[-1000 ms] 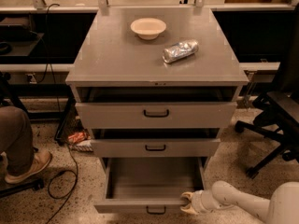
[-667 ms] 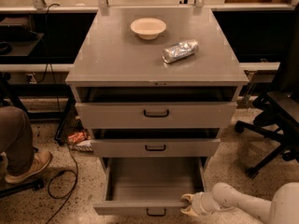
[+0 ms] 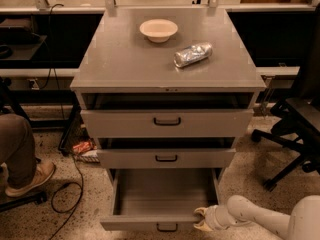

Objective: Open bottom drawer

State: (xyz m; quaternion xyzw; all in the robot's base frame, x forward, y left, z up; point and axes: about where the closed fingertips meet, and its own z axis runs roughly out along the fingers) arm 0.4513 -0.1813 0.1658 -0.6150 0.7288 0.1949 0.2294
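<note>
Camera view looks down on a grey metal three-drawer bench (image 3: 125,64); its shallow grey bottom drawer (image 3: 150,223), lowest of the three with a small black loop handle, stands pulled well out, its inside showing; a white robot arm (image 3: 260,219) reaches in from the lower right; its pincer (image 3: 199,219) sits at the drawer front's right end, seemingly parted and clamping nothing; on the bench top lie a round cream bowl (image 3: 158,29) and a silver can on its side, apart.
</note>
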